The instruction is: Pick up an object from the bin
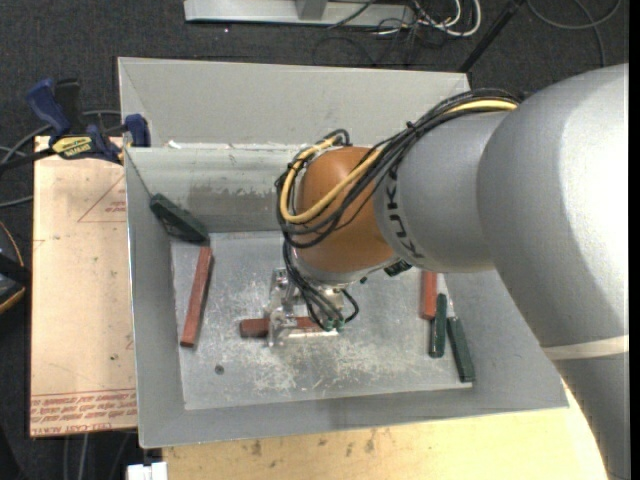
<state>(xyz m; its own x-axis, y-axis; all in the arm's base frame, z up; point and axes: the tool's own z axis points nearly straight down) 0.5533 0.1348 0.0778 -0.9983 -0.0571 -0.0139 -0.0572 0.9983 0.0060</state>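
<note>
Camera view: the gripper (pixel 286 324) is down at the floor of the bin (pixel 160 368), a little nearer than the middle, below the orange cover (pixel 335 208) on the wrist. A small brown block (pixel 254 326) lies flat on the floor there. Its right end touches or runs under the gripper, and its left end sticks out clear. I cannot tell whether the jaws are spread or pinching the block, as the metal parts crowd together at the tip. A long brown stick (pixel 197 296) lies well apart to the left, and a dark wedge (pixel 178 218) sits in the far left corner. A red pen (pixel 428 293) and two green pens (pixel 448 340) lie by the right wall.

The step in hand looks like the grasp itself, at the block, with no lift begun. The next move calls for a sure closing on the block's right end, then a straight rise. Held only by one end, the block may swing or slip.
</note>
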